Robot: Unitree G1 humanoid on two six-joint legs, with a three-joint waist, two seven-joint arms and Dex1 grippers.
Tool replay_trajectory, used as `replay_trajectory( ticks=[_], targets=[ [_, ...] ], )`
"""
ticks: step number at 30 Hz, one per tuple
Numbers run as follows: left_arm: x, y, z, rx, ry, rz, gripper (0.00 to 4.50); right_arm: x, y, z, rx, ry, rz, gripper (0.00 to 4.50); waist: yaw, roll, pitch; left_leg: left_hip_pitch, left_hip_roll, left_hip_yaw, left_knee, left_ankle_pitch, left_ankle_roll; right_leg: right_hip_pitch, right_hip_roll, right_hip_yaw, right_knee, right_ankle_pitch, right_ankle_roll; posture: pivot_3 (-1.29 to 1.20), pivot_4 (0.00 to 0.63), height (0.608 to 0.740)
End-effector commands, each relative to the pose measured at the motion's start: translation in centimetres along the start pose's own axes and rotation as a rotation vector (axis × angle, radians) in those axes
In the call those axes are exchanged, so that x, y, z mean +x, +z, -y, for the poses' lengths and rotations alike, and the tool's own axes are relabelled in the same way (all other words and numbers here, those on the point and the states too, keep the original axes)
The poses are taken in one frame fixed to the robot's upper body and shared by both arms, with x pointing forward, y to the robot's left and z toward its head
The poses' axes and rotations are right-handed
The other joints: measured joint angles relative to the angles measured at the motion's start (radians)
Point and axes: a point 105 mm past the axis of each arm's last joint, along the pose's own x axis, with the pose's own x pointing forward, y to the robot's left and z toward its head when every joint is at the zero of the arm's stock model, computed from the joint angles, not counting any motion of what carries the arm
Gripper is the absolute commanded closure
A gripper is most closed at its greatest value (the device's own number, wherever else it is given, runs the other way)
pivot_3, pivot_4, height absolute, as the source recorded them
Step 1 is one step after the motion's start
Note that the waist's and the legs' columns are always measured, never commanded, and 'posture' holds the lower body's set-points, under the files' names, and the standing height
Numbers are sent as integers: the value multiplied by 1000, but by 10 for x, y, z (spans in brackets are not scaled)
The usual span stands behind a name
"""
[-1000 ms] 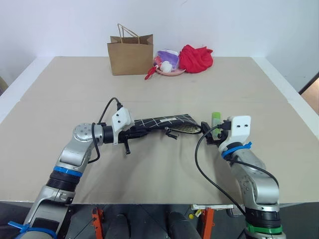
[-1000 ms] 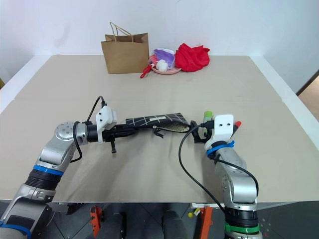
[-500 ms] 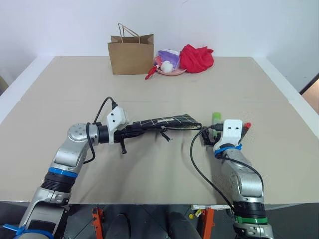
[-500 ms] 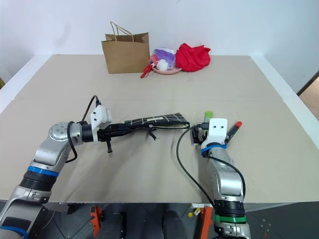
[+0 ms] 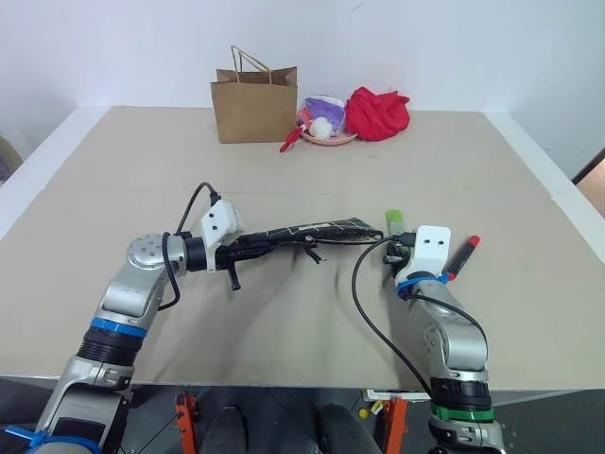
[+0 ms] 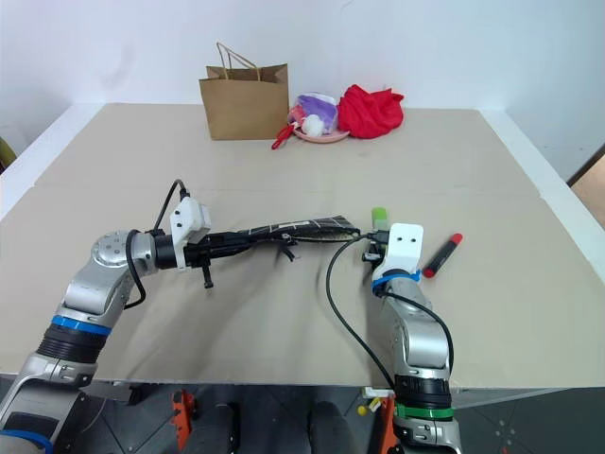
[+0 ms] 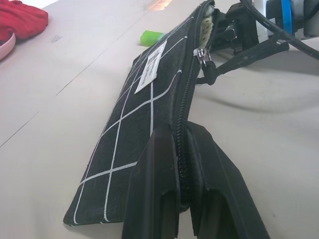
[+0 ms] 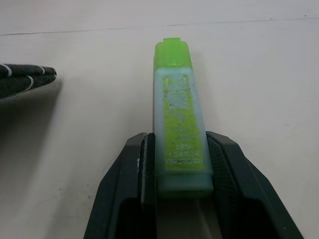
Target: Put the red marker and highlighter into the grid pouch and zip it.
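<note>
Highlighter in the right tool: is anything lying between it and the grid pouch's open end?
Nothing visible. The highlighter sits between the right tool's fingers, and bare table separates it from the near end of the grid pouch, which the left tool holds up.

Brown paper bag point(image 5: 253, 107), pink dish of small items point(image 5: 321, 127), red cloth point(image 5: 378, 112), tan table point(image 5: 284, 312)

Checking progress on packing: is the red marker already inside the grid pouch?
No. The red marker lies on the table, apart from the grid pouch.
</note>
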Motion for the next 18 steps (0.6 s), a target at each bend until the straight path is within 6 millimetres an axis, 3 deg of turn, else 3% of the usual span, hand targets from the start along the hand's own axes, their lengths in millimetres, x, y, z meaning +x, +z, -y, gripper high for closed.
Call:
replay_trajectory(
  ticks=[1,6,8,10,14,16,18],
  targets=[
    [-3,15,-5,44,18,39,4500,-2,-20,10,3,-38,-89,3452,0,0,0,0,0,0,0,0,0,0,0,0,0,0,0,0,150,740],
    [-3,14,-6,46,18,32,4500,-3,-6,10,-43,-25,-31,3452,0,0,0,0,0,0,0,0,0,0,0,0,0,0,0,0,150,740],
    [-4,13,-5,49,15,27,4500,-5,15,8,-50,20,50,3452,0,0,0,0,0,0,0,0,0,0,0,0,0,0,0,0,150,740],
    [-4,13,-3,47,3,28,4500,-13,49,1,-105,127,182,3452,-1,2,1,-1,0,0,-1,0,0,-1,0,0,0,0,0,0,150,740],
    [-5,12,-1,54,-17,20,4500,-32,87,-8,-147,320,302,3452,-7,2,2,-3,-1,0,-1,0,0,-4,0,0,0,0,1,0,150,740],
    [-4,11,2,61,-46,23,4500,-50,116,-6,-175,509,364,3452,-9,4,2,-2,0,0,-2,0,1,-4,0,0,0,0,0,0,150,740],
    [-4,11,4,61,-67,29,4500,-67,126,-12,-180,691,360,3452,-7,4,3,-2,-1,0,-2,0,1,-3,0,0,0,-1,1,0,150,740]
  ],
)
